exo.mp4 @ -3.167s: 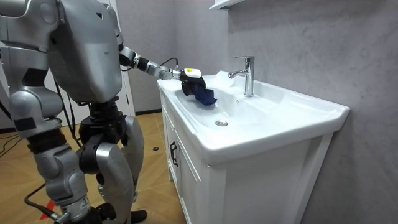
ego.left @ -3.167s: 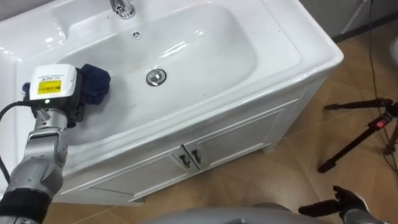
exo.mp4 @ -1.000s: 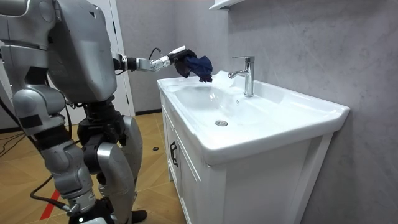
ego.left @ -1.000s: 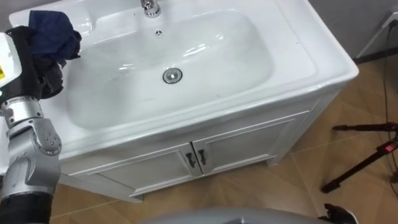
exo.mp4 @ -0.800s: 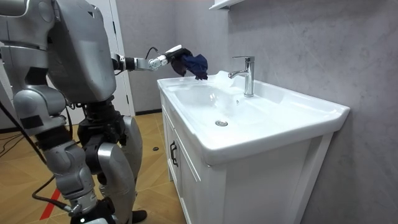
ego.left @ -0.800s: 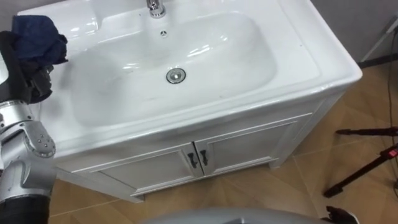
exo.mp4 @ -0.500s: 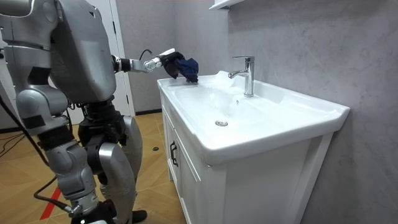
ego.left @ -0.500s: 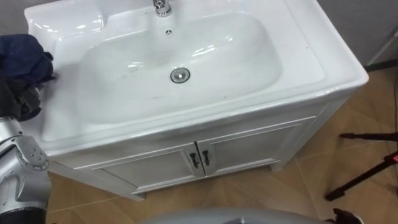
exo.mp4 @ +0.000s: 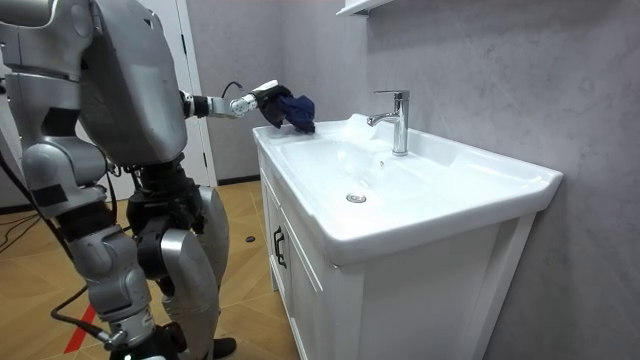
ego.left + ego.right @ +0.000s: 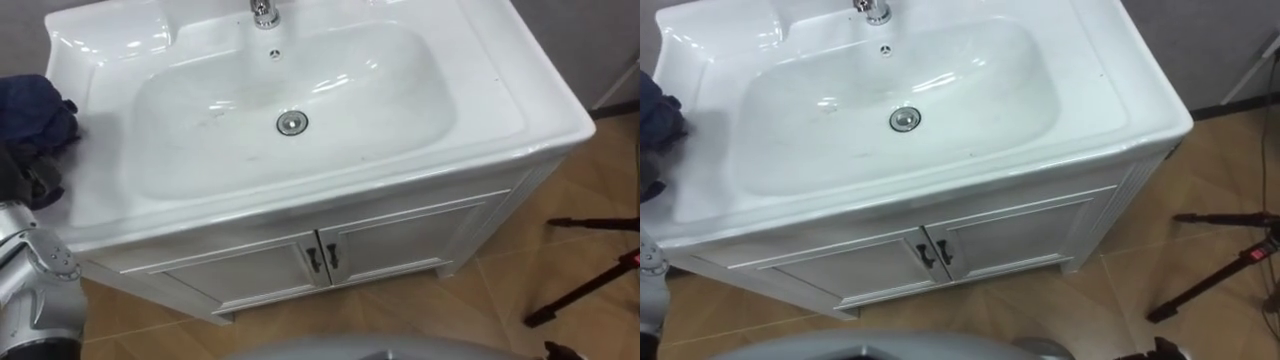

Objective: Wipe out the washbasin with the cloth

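Room view first: the robot stands upright at the room view's left, in front of the white cabinet (image 9: 400,290). Its left arm is stretched out level at about chest height toward the far corner of the surface (image 9: 520,180). The left hand (image 9: 262,98) is at the end of that arm with a dark blue cloth (image 9: 294,110) bunched in it. The cloth hangs in the air over that corner, clear of the bowl.

From the left eye view, the silver forearm rises along the left edge. The left hand (image 10: 28,175) is turned up there, its dark fingers curled into the dark blue cloth (image 10: 35,108), which sits in a lump on top of them. The cloth overlaps the surface's left rim as seen from above and lies well apart from the drain.

Next to the right comes the basin (image 10: 360,95), a wide white bowl, glossy with light streaks. The drain (image 10: 291,122) is near its middle and the faucet (image 10: 264,12) is at its back edge. Below it the cabinet (image 10: 420,235) shows 2 doors shut, their dark handles (image 10: 322,258) side by side.

Farther right, a black tripod (image 10: 590,285) stands on the wooden floor (image 10: 450,320). At the bottom edge of the right eye view a dark bit of the right hand (image 10: 1160,349) shows; whether it is opened or closed cannot be told.
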`<state>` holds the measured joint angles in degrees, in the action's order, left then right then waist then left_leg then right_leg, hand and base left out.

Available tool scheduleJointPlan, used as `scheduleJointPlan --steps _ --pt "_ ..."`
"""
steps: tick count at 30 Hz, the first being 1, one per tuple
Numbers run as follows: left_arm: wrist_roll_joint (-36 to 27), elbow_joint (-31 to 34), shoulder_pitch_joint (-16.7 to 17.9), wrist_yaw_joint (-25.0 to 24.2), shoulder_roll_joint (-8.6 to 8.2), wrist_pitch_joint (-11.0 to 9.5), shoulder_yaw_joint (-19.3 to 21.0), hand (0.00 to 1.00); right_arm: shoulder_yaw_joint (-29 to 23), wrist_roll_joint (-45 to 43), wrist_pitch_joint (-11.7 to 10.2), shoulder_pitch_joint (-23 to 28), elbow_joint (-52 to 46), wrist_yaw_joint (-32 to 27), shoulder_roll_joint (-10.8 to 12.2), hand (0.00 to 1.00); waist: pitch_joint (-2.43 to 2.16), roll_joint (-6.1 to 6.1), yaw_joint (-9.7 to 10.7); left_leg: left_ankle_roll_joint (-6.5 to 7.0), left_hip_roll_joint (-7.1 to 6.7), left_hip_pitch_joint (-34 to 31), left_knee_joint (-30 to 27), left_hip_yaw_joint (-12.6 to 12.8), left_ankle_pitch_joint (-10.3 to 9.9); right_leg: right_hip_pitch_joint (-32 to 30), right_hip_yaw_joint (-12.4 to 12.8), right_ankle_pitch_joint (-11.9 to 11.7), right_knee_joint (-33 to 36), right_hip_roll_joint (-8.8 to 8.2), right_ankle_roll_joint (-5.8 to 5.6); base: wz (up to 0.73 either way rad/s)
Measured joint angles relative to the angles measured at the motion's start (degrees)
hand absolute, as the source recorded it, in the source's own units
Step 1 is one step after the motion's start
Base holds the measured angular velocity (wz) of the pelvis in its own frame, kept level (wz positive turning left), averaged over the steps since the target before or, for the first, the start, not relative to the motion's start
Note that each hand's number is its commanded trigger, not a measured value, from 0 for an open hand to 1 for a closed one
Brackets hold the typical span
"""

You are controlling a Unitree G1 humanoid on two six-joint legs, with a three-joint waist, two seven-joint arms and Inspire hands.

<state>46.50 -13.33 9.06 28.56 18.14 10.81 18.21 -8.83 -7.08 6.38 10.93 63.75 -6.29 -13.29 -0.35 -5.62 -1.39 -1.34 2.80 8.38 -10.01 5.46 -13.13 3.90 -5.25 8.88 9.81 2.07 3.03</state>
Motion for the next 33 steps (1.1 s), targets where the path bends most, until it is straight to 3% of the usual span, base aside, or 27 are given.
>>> scheduleJointPlan --steps 1,2,3,17,23,33 --pt "0.00 -0.07 0.00 0.00 -0.01 0.10 0.00 0.55 0.00 0.00 0.00 0.11 0.00 0.00 0.00 0.00 -0.01 -0.03 0.11 0.00 -0.01 0.02 0.03 0.00 0.00 -0.01 0.05 0.01 0.00 0.00 -0.01 0.00" --pt "0.00 -0.11 0.00 0.00 -0.04 0.26 0.00 0.06 0.00 0.00 0.00 0.37 -0.02 0.00 0.00 0.00 -0.03 -0.03 0.26 0.02 -0.04 0.06 0.10 0.00 0.01 -0.02 0.09 0.02 0.01 -0.01 -0.03 0.00" --pt "0.00 -0.12 0.00 0.00 -0.05 0.37 0.00 0.00 0.00 0.00 0.07 0.56 -0.02 0.00 0.00 0.00 -0.03 -0.04 0.25 0.09 -0.07 0.14 0.27 0.00 0.06 -0.02 0.10 0.04 0.03 -0.02 -0.07 0.00" --pt "0.23 -0.23 0.04 -0.02 -0.98 1.70 0.06 0.00 -0.02 -0.90 1.41 0.51 -1.25 0.04 0.01 0.00 -0.13 -0.17 0.67 0.16 -0.30 0.29 0.46 0.11 0.10 -0.12 0.50 0.19 0.08 0.03 -0.29 0.00" --pt "0.54 -0.50 0.02 -0.25 -0.99 1.82 2.94 0.00 -0.27 -2.84 2.36 0.57 -1.96 0.12 0.00 0.00 -0.34 -0.45 -0.03 0.16 -0.33 0.37 0.45 0.09 0.10 -0.17 0.46 0.19 0.24 0.00 -0.30 -0.01" --pt "0.51 -0.43 0.01 -0.23 -0.98 1.87 4.32 0.00 -0.27 -2.50 2.34 0.48 -1.99 0.15 0.00 0.00 -0.17 -0.83 -0.43 0.29 -0.42 0.37 0.46 -0.03 0.17 -0.72 0.65 0.45 1.12 -0.26 -0.35 0.00"
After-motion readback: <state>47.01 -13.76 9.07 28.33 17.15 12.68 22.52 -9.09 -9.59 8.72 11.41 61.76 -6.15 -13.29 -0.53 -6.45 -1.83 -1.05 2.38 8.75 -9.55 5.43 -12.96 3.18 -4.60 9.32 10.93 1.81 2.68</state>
